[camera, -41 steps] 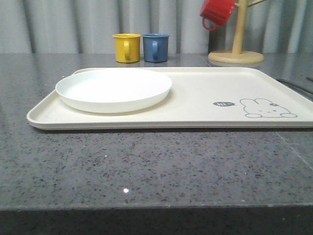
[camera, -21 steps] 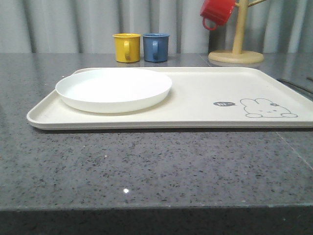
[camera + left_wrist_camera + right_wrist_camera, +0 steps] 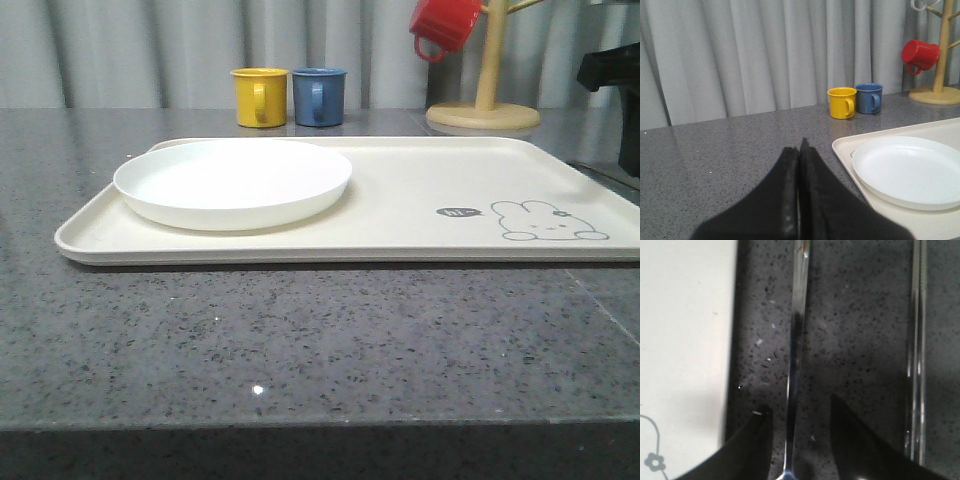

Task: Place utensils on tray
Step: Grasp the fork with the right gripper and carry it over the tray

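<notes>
Straddling a slim silver utensil handle [image 3: 794,365] on the speckled grey tabletop [image 3: 300,340], the right pincer [image 3: 799,440] has its two dark fingers spread, one on each side of the handle and not closed on it. The handle lies just beside the tray's edge, off the tray; which utensil it belongs to cannot be told. A pair of silver chopsticks [image 3: 916,350] lies parallel to it, farther from the tray. The left pincer [image 3: 800,200] is pressed together, holding nothing, above bare tabletop near the tray's left end. The white plate [image 3: 232,182] sits on the left part of the cream rabbit tray [image 3: 420,190]. Along the tabletop's far edge stand a yellow mug [image 3: 259,97], a blue mug [image 3: 318,96], and a wooden mug tree [image 3: 485,90] carrying a red mug [image 3: 444,24].
</notes>
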Tool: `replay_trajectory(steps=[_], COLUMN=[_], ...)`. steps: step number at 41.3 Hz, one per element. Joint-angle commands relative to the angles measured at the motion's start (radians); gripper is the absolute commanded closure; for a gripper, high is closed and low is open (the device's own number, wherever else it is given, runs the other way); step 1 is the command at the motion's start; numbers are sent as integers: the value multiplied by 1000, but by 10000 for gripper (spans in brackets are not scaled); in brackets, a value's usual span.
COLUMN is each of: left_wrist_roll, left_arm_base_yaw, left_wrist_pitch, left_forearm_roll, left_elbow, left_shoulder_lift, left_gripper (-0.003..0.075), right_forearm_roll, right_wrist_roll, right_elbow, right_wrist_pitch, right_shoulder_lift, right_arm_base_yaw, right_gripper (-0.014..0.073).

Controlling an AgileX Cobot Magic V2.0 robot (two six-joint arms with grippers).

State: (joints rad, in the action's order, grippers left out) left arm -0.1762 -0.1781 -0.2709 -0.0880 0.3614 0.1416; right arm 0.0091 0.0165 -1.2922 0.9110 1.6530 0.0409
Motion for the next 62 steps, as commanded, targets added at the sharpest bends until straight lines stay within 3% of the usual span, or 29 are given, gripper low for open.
replay_trajectory(steps=[1, 12, 31, 39, 47, 62], left_wrist_roll=[8, 8, 8, 8, 8, 8], left_arm_base_yaw=[1, 1, 1, 1, 1, 1], left_wrist_pitch=[84, 84, 84, 84, 84, 84], left_forearm_roll=[-4, -4, -4, -4, -4, -4], left_elbow=[25, 25, 25, 25, 25, 25], left_shoulder_lift=[12, 12, 12, 12, 12, 12], left_gripper=[739, 739, 739, 739, 739, 739], right_forearm_roll=[0, 0, 0, -69, -89, -98], right_wrist_roll=[-9, -10, -10, 22, 118, 274], right_elbow=[-37, -37, -37, -50, -146, -234], right_wrist_pitch=[-28, -30, -26, -10, 122, 151], right_shoulder_lift=[-16, 7, 2, -76, -121, -55], right_arm_base_yaw=[1, 1, 1, 1, 21, 283], right_gripper=[288, 312, 689, 694, 694, 694])
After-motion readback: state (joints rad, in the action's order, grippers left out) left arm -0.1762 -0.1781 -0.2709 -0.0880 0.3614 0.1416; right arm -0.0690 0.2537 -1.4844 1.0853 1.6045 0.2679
